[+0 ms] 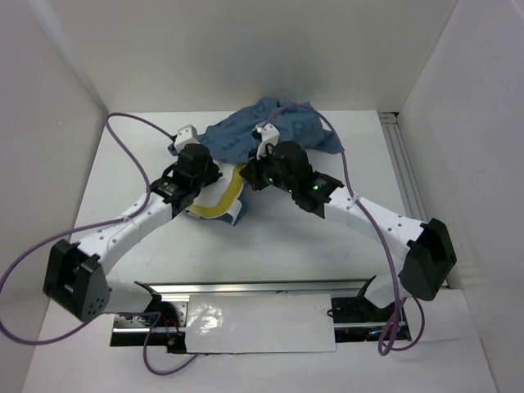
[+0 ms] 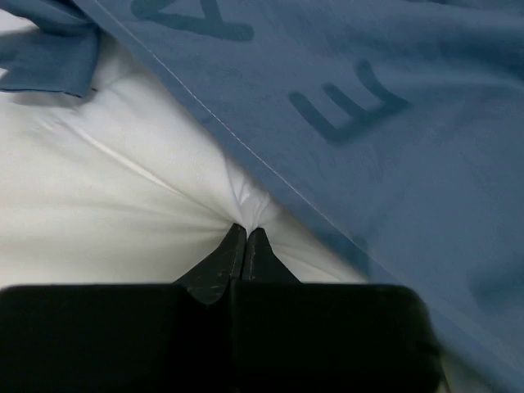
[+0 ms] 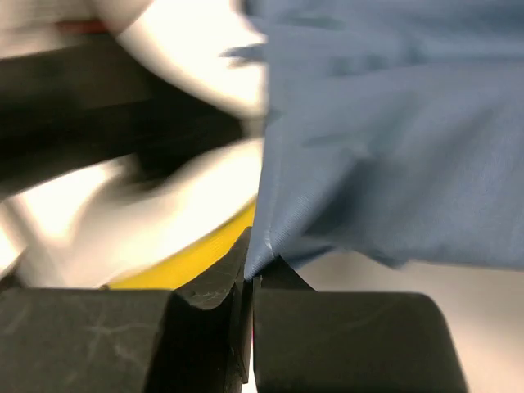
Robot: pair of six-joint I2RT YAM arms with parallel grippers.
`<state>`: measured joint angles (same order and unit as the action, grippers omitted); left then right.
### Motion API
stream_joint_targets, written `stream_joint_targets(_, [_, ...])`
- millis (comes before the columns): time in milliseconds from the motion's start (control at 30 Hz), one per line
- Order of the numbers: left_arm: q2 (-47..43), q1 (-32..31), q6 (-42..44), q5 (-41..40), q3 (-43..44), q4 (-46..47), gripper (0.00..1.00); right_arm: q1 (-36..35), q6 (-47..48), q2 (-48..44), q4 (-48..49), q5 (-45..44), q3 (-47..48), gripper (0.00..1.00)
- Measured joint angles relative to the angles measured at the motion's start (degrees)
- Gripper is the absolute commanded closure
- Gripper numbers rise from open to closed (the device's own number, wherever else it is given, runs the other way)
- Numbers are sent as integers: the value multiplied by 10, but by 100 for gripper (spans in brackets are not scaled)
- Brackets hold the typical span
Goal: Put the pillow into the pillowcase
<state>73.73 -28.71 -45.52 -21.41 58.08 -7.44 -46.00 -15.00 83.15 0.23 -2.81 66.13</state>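
Observation:
The white pillow (image 1: 214, 205) with yellow piping lies at the table's middle, mostly hidden under both arms. The blue pillowcase (image 1: 282, 127) is bunched behind it. My left gripper (image 1: 214, 173) is shut on a pinch of the white pillow fabric (image 2: 123, 205), with the pillowcase's hemmed edge (image 2: 368, 123) draped over the pillow just right of my fingertips (image 2: 245, 231). My right gripper (image 1: 255, 173) is shut on the edge of the pillowcase (image 3: 393, 139); its fingertips (image 3: 249, 268) pinch blue cloth beside the yellow piping (image 3: 188, 260).
A metal rail (image 1: 254, 288) and a white sheet (image 1: 258, 323) run along the near edge between the arm bases. Purple cables (image 1: 123, 147) loop over the table (image 1: 123, 188). White walls enclose the left, back and right.

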Motion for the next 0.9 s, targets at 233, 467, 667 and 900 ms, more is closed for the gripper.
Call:
stream_joint_targets(233, [113,-20,-83,-87,98,-52,100,-9,79,0,-87,316,58,100])
stream_joint_targets(467, [174,-46,-191,-103,152,-103,100,-8,92,0,-92,450,56,100])
stream_joint_targets(667, [170,-59,-238,-129,122,-102,100,18,91,-20,-126,393,11,92])
stream_joint_targets(900, [153,-97,-180,-187,6,-42,100,48,85,-63,-200,350,-79,40])
